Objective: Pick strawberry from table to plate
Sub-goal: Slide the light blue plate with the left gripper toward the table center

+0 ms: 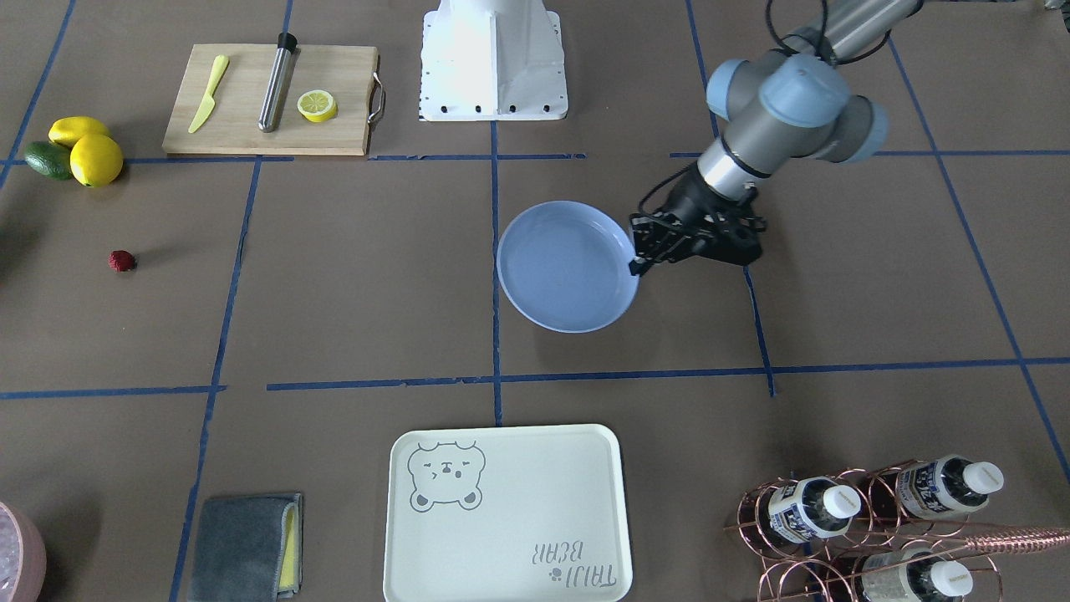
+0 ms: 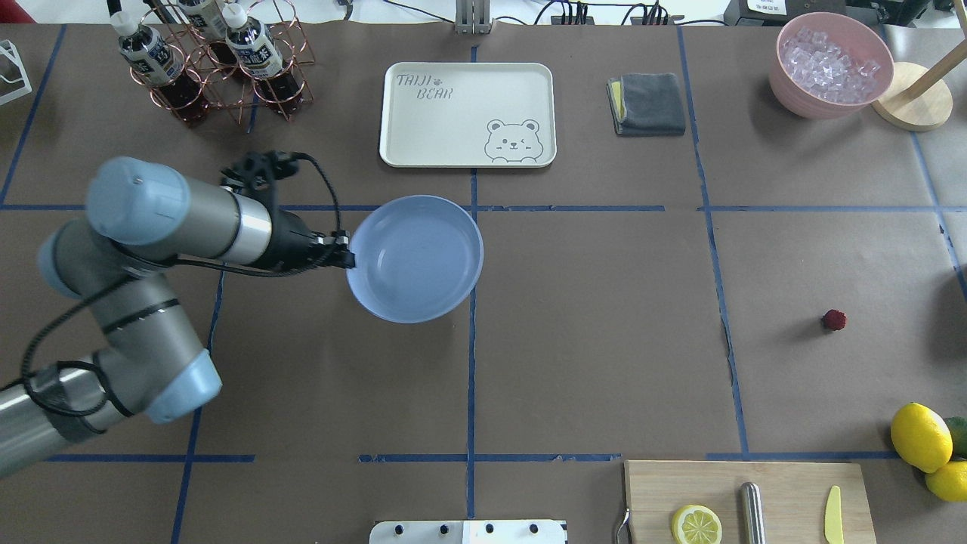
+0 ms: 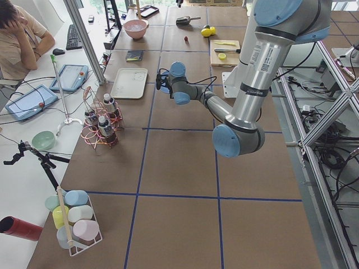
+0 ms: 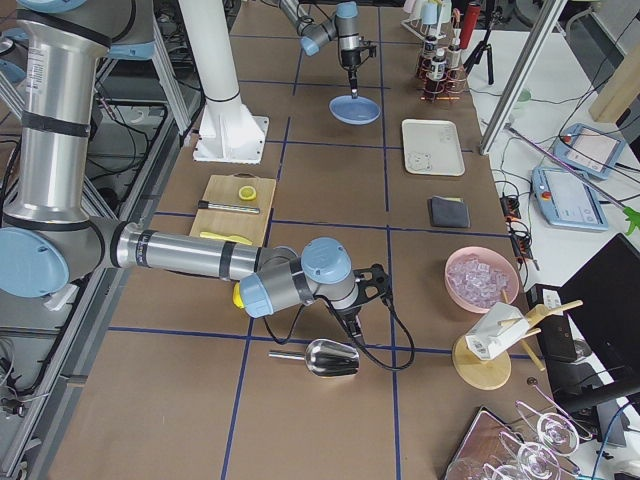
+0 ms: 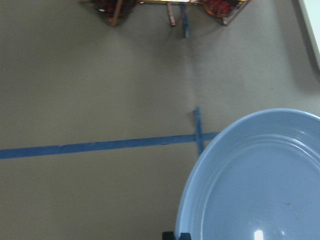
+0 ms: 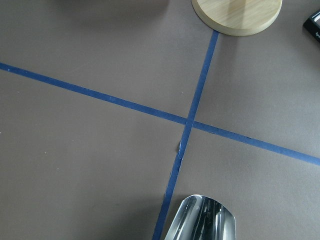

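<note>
The strawberry lies alone on the brown paper table, far out on the robot's right side. The light blue plate is held in the air above the table's middle. My left gripper is at the plate's rim, and in the left wrist view its fingertips are pinched together on that rim. My right gripper shows only in the exterior right view, far from the strawberry, so I cannot tell whether it is open or shut.
A cutting board with a lemon half, a metal tube and a yellow knife sits near the base. Lemons and an avocado lie beyond the strawberry. A bear tray, grey cloth, bottle rack, ice bowl and metal scoop are around.
</note>
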`<state>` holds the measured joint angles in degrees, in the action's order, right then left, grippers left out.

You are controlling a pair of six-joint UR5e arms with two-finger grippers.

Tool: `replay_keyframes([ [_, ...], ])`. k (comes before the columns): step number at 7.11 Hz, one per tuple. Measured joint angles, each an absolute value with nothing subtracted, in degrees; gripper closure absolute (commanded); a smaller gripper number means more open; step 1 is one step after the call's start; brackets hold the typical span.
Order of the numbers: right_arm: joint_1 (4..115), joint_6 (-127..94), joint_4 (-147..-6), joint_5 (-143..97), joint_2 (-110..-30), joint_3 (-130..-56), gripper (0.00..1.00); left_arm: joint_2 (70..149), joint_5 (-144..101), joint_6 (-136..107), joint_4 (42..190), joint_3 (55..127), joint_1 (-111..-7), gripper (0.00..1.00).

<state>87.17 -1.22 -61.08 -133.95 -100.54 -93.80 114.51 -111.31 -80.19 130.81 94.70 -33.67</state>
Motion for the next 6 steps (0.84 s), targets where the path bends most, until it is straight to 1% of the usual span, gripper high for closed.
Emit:
replay_keyframes([
  [1,87.19,-1.23,-61.08,-133.95,-100.54,-93.82,0.00,117.84,-106.98,-83.20,130.60,92.90,-28.82,1.00],
  [2,87.19,-1.25,-61.08,-133.95,-100.54,-93.87,0.00,119.06,-104.48,-84.26,130.52,92.14,-26.51,1.00],
  [6,87.19,-1.26,-61.08,-133.95,-100.68,-93.95,0.00,118.04,-102.84,-84.51,130.35,91.81,-26.50,1.00],
])
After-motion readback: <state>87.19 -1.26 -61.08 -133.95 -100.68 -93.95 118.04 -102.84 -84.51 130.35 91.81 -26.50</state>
